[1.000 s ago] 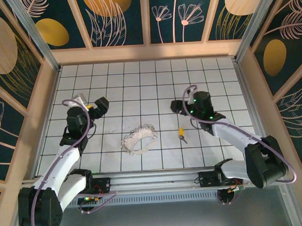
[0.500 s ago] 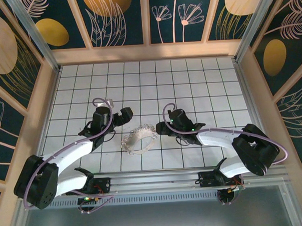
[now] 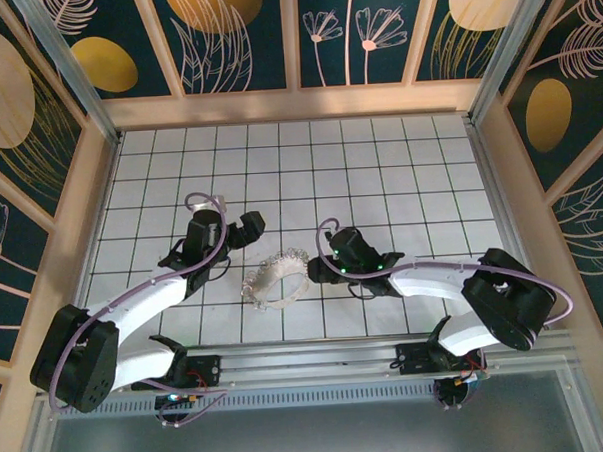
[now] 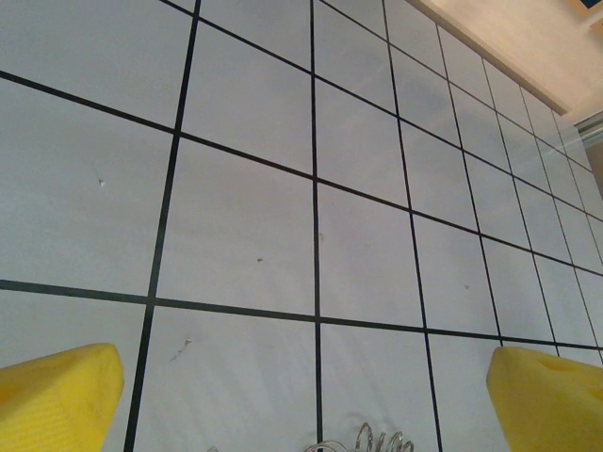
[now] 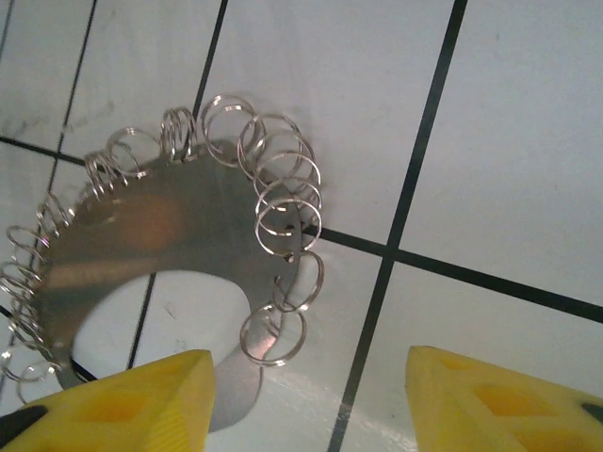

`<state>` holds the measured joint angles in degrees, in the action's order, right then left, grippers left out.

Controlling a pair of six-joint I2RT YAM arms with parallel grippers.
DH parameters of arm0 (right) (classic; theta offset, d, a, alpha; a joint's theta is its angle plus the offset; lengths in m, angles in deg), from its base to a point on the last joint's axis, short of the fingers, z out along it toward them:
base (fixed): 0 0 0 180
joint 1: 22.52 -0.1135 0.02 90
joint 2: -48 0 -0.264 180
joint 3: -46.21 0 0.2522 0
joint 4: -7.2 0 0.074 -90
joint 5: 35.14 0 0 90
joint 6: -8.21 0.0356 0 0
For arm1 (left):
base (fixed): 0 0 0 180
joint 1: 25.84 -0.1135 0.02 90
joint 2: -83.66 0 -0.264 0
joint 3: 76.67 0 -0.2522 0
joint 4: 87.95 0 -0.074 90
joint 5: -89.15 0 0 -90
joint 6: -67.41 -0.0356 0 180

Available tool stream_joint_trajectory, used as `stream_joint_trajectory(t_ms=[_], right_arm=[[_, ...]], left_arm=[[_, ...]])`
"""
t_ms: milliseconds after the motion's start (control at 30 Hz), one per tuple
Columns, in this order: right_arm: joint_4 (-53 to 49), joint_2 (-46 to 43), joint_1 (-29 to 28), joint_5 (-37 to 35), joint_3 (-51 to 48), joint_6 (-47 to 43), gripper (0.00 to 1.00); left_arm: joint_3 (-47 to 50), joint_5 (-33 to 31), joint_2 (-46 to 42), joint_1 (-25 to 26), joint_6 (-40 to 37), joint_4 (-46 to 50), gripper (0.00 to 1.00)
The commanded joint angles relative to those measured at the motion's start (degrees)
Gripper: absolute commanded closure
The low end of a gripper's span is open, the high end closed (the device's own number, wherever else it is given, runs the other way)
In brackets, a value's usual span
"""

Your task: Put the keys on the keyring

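The right gripper [image 3: 323,257] is now brought beside the keyring [image 3: 276,278] on the tiles [image 3: 379,163]; its jaws are being narrowed, nothing held yet; the left gripper [image 3: 244,229] is held wide; a ring grab seems planned.

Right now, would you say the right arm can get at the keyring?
Probably yes: the right gripper hovers just right of the keyring, its jaws apart. In the wrist view the keyring lies just ahead of the fingertips, with nothing in between.

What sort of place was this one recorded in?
Probably a purpose-built robot test cell: white gridded table, wood-framed floral walls, left arm and right arm bolted at the near edge.
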<state>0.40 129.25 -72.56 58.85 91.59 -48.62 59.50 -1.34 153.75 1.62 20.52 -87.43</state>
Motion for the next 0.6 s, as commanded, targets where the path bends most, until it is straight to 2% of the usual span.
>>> stream_joint_trajectory(t_ms=[0,567], right_arm=[[-2.04,1.32,-0.74,0.75,1.85,-2.4,0.46],[-0.75,7.81,-1.55,1.11,6.18,-4.95,0.51]], left_arm=[[-1.66,0.18,-0.01,0.47,-0.72,1.37,0.01],[-2.44,0.38,1.1,0.49,-0.73,1.85,0.01]])
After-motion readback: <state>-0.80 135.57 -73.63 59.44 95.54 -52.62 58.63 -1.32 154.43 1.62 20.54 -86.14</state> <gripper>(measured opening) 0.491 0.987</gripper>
